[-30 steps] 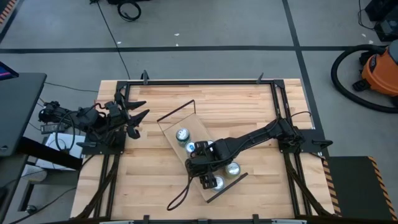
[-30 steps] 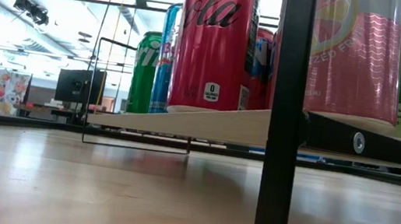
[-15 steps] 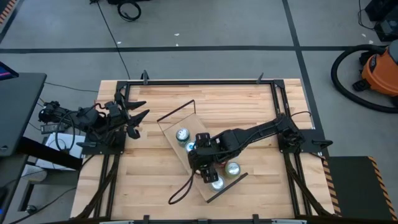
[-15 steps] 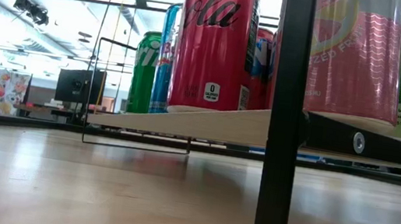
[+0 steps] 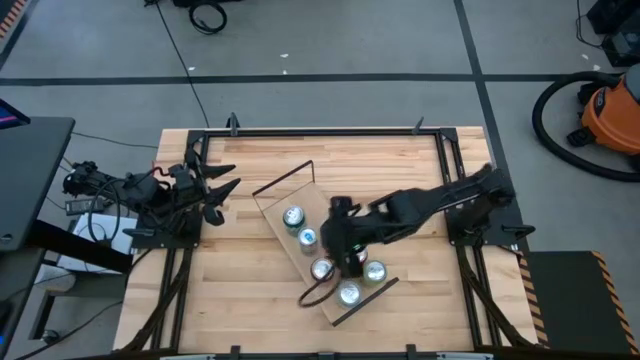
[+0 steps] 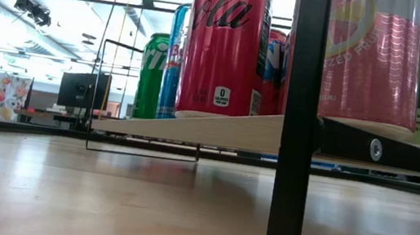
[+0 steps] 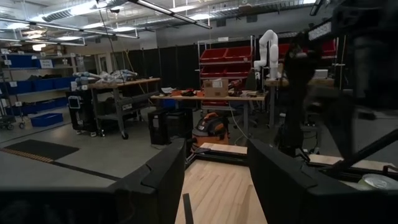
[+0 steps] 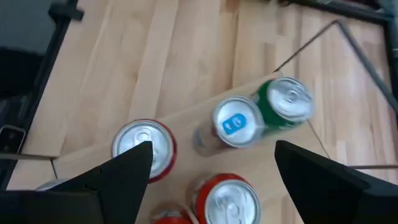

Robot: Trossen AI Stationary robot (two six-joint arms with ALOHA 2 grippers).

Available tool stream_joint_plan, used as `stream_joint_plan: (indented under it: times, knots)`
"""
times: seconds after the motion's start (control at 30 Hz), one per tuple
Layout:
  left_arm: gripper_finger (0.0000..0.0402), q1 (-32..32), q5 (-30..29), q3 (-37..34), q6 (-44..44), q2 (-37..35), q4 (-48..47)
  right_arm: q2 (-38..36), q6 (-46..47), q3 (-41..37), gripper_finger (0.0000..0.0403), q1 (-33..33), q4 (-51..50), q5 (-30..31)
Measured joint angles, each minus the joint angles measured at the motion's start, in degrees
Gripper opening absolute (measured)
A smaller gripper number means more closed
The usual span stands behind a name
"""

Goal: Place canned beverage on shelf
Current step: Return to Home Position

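Observation:
The shelf (image 5: 300,255) is a light-wood board with a dark wire frame, lying slantwise mid-table. Several cans stand upright on it, among them a green can (image 8: 286,102), a blue-tabbed can (image 8: 236,124) and a red can (image 8: 144,146). The low view shows a red can (image 6: 224,45) and a pink can (image 6: 367,57) on the board (image 6: 217,127). My right gripper (image 5: 350,258) hovers above the cans, open and empty; its own view shows it too (image 8: 212,149). My left gripper (image 5: 215,190) waits open at the table's left, also seen in its own view (image 7: 217,168).
The shelf's dark frame post (image 6: 299,130) stands close in the low view. A dark cable loop (image 5: 305,298) hangs from my right gripper. An orange vacuum (image 5: 610,110) stands on the floor beyond the table's far right corner. Bare tabletop (image 5: 230,290) lies left of the shelf.
My right gripper has drawn back from the shelf's near part toward the table's far right. A can that it covered now shows standing on the board. The other cans and the shelf have kept still.

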Motion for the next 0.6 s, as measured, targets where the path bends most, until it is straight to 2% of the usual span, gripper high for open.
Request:
stream_joint_plan:
  times: [0.37,0.6]
  knots:
    - [0.0183,0.0,0.0,0.0,-0.8,0.0,-0.2,-31.5,1.8,-44.2,0.0348,-2.0,39.0,2.4]
    - [0.0183,0.0,0.0,0.0,2.2,0.0,2.0,-47.3,4.3,-63.6,0.0348,-4.1,54.3,3.6]
